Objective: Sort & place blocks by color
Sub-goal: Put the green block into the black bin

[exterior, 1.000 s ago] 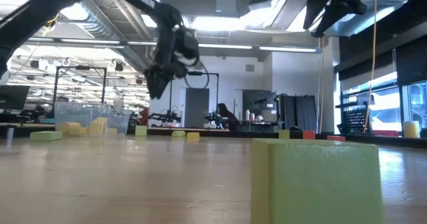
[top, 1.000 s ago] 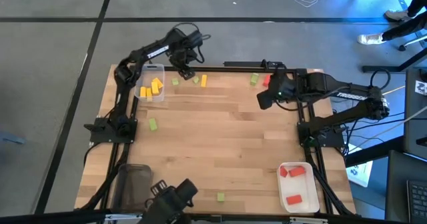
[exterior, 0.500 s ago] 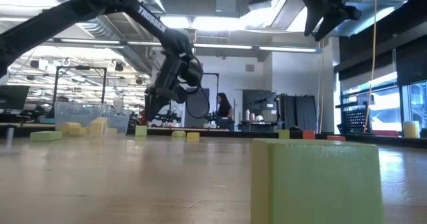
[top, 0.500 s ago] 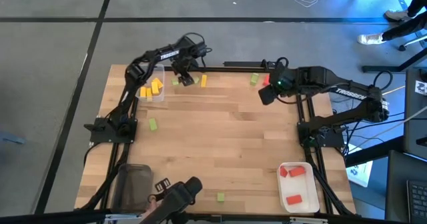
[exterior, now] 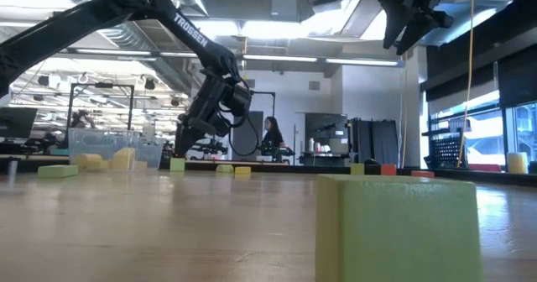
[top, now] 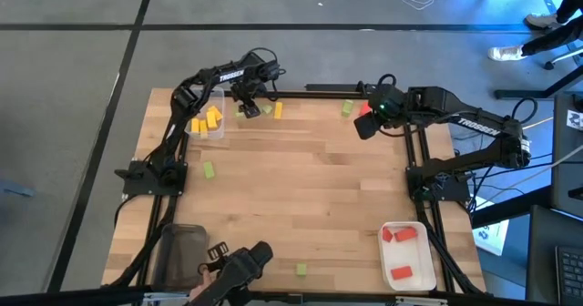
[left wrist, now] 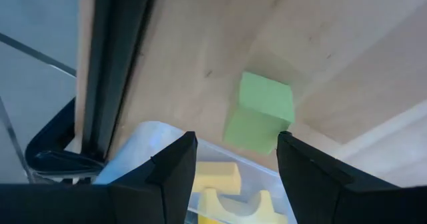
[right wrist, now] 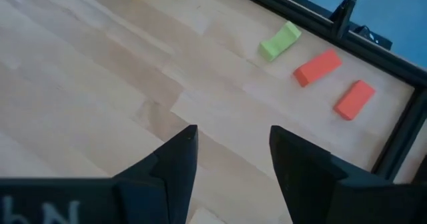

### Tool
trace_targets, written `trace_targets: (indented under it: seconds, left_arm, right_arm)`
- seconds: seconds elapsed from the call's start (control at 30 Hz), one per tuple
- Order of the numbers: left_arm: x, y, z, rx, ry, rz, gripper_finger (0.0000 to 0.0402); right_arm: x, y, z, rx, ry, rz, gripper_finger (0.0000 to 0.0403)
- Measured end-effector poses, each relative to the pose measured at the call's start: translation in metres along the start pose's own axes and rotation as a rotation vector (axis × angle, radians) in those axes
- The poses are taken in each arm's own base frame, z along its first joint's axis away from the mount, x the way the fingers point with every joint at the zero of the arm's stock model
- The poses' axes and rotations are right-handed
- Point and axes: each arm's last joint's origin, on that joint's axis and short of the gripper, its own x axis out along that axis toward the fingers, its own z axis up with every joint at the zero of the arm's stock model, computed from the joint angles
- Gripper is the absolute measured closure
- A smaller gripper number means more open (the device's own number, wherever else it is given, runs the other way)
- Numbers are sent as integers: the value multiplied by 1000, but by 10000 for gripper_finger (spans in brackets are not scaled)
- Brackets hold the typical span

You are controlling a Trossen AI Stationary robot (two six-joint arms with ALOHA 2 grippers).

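My left gripper [top: 246, 104] [left wrist: 237, 143] is open and low over the table's far-left part, its fingers on either side of a light green block [left wrist: 260, 111] [top: 240, 113] without touching it. That block stands on end on the wood beside the clear tray [top: 206, 96], which holds several yellow blocks [left wrist: 217, 181]. Another green block [top: 267, 109] and a yellow one [top: 278, 110] lie just to the right. My right gripper [top: 366, 128] [right wrist: 230, 134] is open and raised near the far-right edge, above a green block [right wrist: 280, 41] and two red blocks [right wrist: 318, 67] [right wrist: 354, 99].
A white tray [top: 383, 251] with red blocks sits at the near right, a dark tray [top: 182, 247] at the near left. Loose green blocks lie at the left [top: 209, 169] and the near edge [top: 301, 269] [exterior: 394, 227]. Black frame rails [top: 328, 89] border the far edge.
My left gripper has come down toward the table and shifted a little toward the clear tray, ending over the green block beside it. My right gripper has drifted slightly toward the far-right edge. No block has moved.
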Motion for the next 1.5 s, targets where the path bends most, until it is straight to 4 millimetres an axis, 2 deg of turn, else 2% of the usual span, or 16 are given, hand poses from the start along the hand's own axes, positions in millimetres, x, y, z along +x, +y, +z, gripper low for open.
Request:
trace_targets:
  seconds: [0.27, 0.9, 1.13, 1.3, 1.4, 1.5]
  left_arm:
    - [11, -6, -2, 22, 22, -47, 207]
    - [12, -4, 3, -7, -29, -40, 207]
    - [33, -11, -3, -1, 27, -53, 207]
    - [38, -15, -6, -10, 42, -53, 208]
    - [36, -18, -4, -2, 35, -47, 225]
    - [32, -21, -1, 28, 21, -45, 265]
  right_arm:
    - [1, -3, 2, -3, 10, 6, 218]
    - [3, -7, 5, 24, 25, 15, 218]
    - [3, -7, 5, 23, 26, 16, 218]
    - [3, -7, 5, 24, 25, 16, 218]
    - [3, -7, 5, 23, 25, 15, 218]
    - [3, -7, 5, 23, 24, 15, 218]
